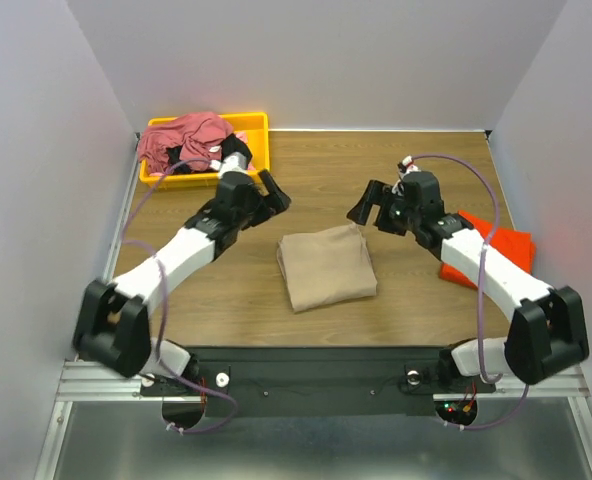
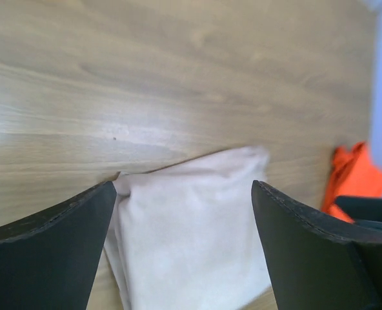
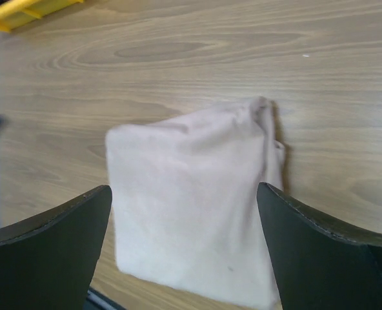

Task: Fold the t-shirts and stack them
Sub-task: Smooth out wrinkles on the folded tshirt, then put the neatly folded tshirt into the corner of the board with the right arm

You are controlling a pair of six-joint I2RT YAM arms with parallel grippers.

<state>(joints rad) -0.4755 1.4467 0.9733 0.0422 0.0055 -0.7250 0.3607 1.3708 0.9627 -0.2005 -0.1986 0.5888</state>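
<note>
Left gripper and right gripper hover wide open, empty, flanking the folded tan t-shirt, whose bunched corner could unfold if snagged.

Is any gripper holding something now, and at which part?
Nothing is held. Both the left gripper and right gripper are open; the tan shirt lies free.

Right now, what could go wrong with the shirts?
The folded tan t-shirt has a bunched far corner; grabbing there might undo the fold. The right arm hangs over the orange t-shirt and could snag it. The rose-red t-shirt heaped in the yellow bin may come out tangled.
</note>
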